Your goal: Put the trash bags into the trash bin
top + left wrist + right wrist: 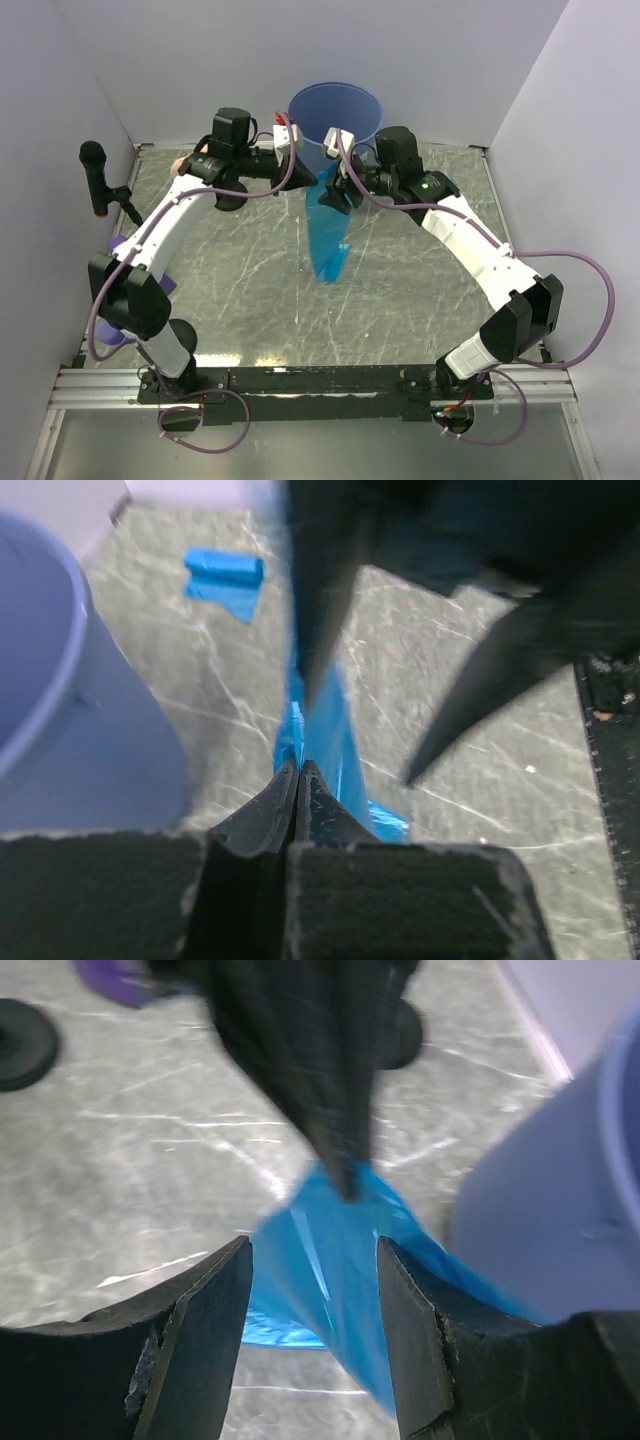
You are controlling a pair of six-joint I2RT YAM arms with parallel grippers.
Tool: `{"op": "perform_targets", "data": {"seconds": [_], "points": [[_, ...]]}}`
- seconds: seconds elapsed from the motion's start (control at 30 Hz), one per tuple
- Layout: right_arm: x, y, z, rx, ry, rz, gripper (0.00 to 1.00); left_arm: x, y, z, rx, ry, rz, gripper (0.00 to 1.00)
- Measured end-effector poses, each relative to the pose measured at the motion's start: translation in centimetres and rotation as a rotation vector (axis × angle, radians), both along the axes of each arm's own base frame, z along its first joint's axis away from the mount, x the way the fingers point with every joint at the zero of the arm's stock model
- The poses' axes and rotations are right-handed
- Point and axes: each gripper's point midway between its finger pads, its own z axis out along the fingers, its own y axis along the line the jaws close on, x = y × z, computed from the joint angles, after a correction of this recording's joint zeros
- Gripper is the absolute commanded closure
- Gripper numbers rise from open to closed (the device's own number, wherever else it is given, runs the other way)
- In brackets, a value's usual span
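The left gripper (pixel 298 772) is pinched fully closed on the top edge of a bag (pixel 335 742), the blue film squeezed between its two tips just on the near side of the bin (pixel 335 112). The right gripper (pixel 312 1252) faces it with its jaws parted. The bag hangs in the gap between them, and no finger (pixel 205 1330) of the right gripper can be seen pressing on the film. Both grippers crowd the same spot at the bin's near wall, tip to tip, below the level of its thick rim. From there the bag runs away from the bin as a long narrowing strip, and its lower end lies crumpled on the table (pixel 230 280). In the left wrist view a second, folded packet (pixel 225 580) lies flat on the table beyond the bin's curved side, apart from it. The top view does not show this packet. The bin stands upright at the table's far edge with its mouth open upward, and pale walls close in behind it and to either side. From the bin back toward the arm bases the table stretches wide between the two bent arms. Left of the bin, near the table's left edge, stands a black microphone (pixel 93 172). The right wrist view also shows a black disc (pixel 25 1042) and a purple object (pixel 112 978), both well away from the bin.
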Motion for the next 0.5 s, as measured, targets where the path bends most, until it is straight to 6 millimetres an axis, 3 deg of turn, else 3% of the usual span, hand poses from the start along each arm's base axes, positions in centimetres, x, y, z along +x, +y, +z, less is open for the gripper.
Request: {"op": "perform_targets", "data": {"seconds": [0.13, 0.27, 0.5], "points": [[1.4, -0.6, 0.8, -0.015, -0.055, -0.062, 0.41, -0.9, -0.2, 1.7, 0.003, -0.094, -0.026, 0.99], [2.2, -0.8, 1.4, -0.007, -0.096, -0.083, 0.41, -1.8, -0.6, 1.9, 0.035, -0.164, -0.050, 0.99], [1.6, -0.8, 2.7, 0.050, -0.108, -0.068, 0.41, -2.1, -0.7, 2.1, 0.089, -0.299, -0.061, 0.99]]}}
